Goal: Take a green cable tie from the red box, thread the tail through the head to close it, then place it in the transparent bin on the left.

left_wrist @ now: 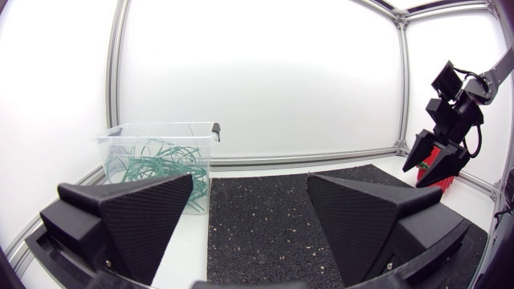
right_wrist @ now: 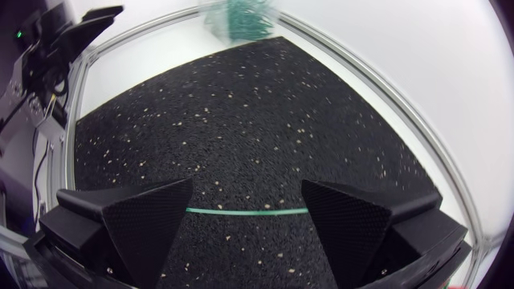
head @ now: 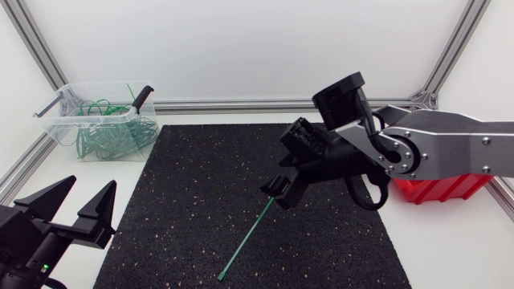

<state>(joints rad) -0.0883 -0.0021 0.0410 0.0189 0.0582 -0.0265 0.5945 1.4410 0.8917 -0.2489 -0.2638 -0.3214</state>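
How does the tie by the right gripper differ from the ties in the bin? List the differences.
The tie is straight, not closed; the ties are curled into loops. The tie is single, stretched over the mat at the open right gripper; the ties are heaped together in the bin. Both are green.

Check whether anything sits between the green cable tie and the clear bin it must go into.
Nothing visible does. The cable tie lies on the black mat by the right hand, and the mat from there to the bin is bare. The left hand sits beside the mat, off that line.
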